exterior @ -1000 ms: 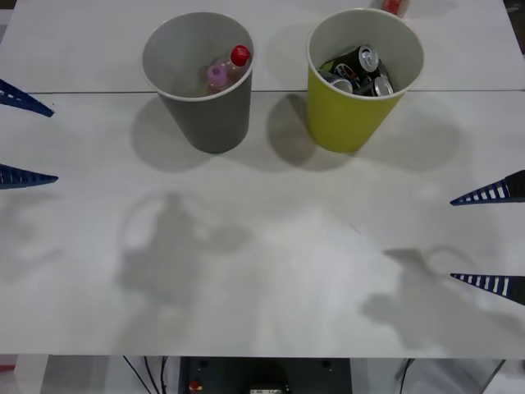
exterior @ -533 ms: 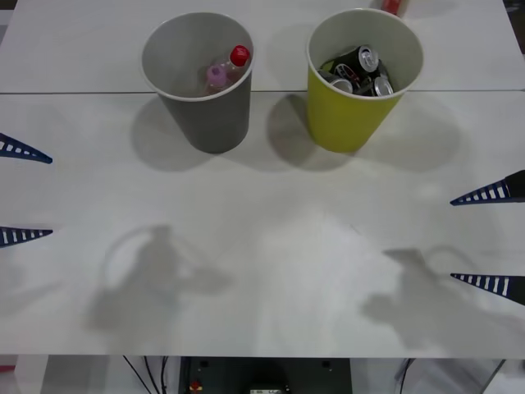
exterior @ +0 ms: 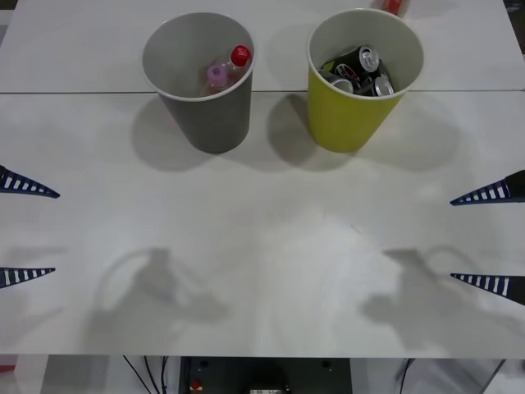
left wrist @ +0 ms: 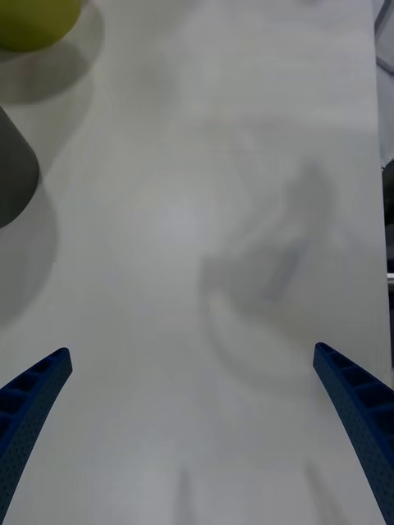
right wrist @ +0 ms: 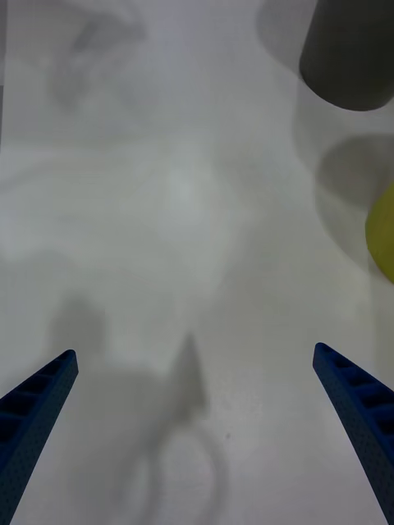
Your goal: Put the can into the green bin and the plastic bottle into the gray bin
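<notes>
The gray bin (exterior: pixel 207 115) stands at the back left of the table and holds the red-capped plastic bottle (exterior: pixel 236 60) beside a pink-capped bottle (exterior: pixel 216 76). To its right the green bin (exterior: pixel 349 115) holds several cans (exterior: pixel 365 59). My left gripper (exterior: pixel 23 230) hangs open at the left edge with nothing between its fingers. My right gripper (exterior: pixel 492 240) hangs open at the right edge, likewise holding nothing. The right wrist view catches the gray bin (right wrist: pixel 349 57) and the green bin (right wrist: pixel 382 234); the left wrist view catches the green bin (left wrist: pixel 37 20) and the gray bin (left wrist: pixel 12 176).
The white table (exterior: pixel 262 246) is bare in front of the bins, with a seam running across it behind them. A red object (exterior: pixel 394 6) peeks in at the back edge behind the green bin.
My left gripper has drawn back toward the near left of the table, away from the gray bin. The right gripper and both bins have not moved.
</notes>
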{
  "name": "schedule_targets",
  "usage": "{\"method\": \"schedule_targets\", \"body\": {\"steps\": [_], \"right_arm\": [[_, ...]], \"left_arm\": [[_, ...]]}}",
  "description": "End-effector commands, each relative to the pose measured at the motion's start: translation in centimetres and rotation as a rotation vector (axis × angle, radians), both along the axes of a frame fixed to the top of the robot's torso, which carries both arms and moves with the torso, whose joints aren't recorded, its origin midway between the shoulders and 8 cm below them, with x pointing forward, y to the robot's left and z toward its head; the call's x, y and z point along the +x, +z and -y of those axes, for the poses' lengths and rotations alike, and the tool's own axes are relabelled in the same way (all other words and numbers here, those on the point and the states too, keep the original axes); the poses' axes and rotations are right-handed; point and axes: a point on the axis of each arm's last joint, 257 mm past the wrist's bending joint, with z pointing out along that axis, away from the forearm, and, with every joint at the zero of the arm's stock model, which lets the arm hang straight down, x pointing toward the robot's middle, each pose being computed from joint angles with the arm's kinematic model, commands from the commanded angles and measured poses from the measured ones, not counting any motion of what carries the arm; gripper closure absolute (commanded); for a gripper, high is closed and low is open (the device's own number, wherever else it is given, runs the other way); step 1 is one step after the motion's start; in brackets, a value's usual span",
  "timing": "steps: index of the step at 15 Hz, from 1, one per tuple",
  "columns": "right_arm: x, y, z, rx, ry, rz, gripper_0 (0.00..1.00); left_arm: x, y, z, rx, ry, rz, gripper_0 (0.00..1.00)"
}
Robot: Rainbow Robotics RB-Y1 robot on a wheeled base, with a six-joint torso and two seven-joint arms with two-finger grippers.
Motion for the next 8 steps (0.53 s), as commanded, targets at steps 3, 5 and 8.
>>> {"method": "schedule_targets", "body": {"steps": [3, 5, 8], "right_arm": [[0.0, 0.0, 0.0, 0.0, 0.0, 0.0, 0.0], [0.0, 0.0, 0.0, 0.0, 0.0, 0.0, 0.0], [0.0, 0.0, 0.0, 0.0, 0.0, 0.0, 0.0]], "left_arm": [[-1.31, -1.55, 0.33, 0.039, -0.034, -0.027, 0.0], [-1.31, -1.55, 0.33, 0.039, -0.034, -0.027, 0.0], [-1.31, -1.55, 0.33, 0.039, -0.034, -0.027, 0.0]]}}
